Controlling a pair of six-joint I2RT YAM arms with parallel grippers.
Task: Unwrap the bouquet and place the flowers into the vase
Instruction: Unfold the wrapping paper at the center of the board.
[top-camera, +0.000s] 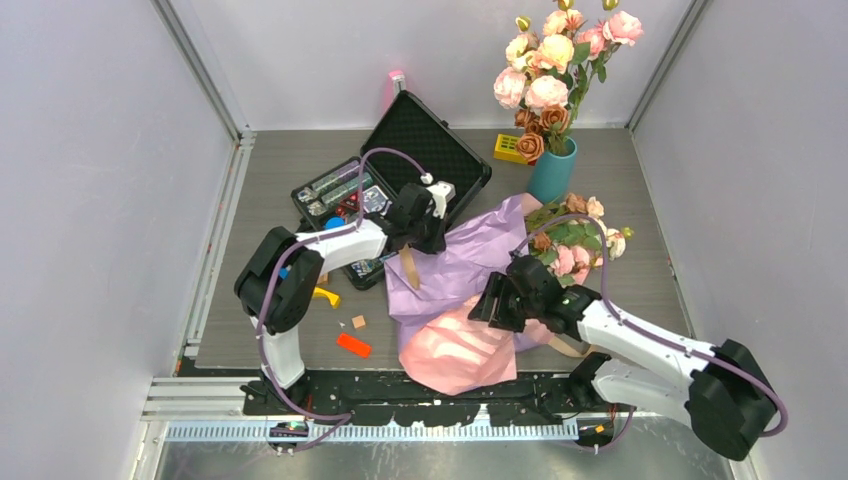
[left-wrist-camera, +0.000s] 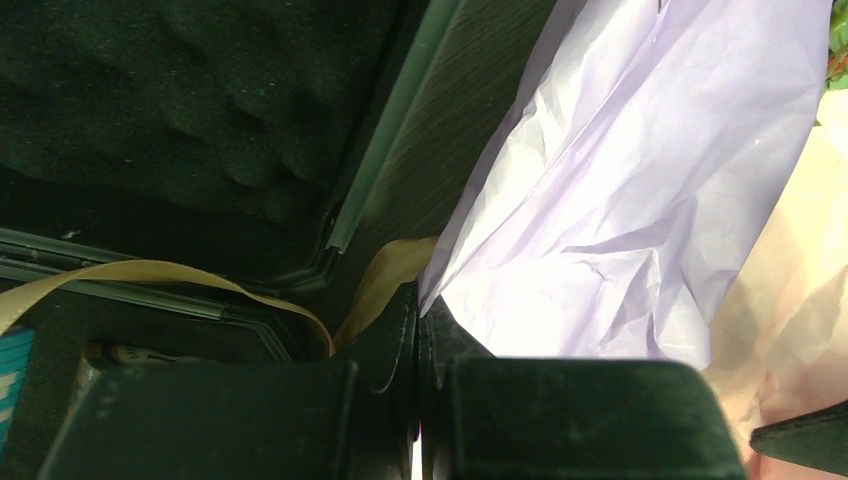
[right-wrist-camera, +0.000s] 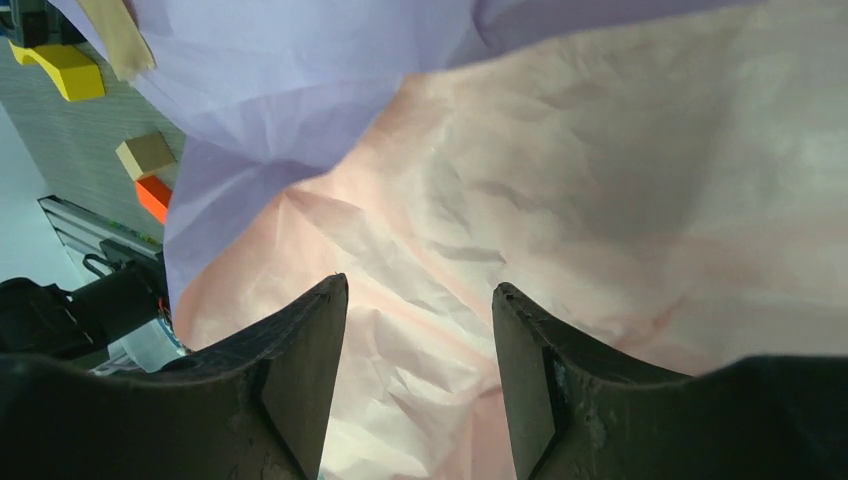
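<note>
The bouquet lies unrolled on the table, its lilac paper spread over the pink paper. The flowers rest at its far right end, near the vase, which holds a bigger bunch of roses. The left hand is pressed together at the lilac paper's edge beside an open black case, with tan ribbon curling at its tips; I cannot tell whether it pinches either. The right hand is spread over the pink paper, holding nothing.

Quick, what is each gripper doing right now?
Left gripper: shut against the lilac edge of the bouquet; whether it pinches anything cannot be told.
Right gripper: open over the bouquet, holding nothing.
</note>
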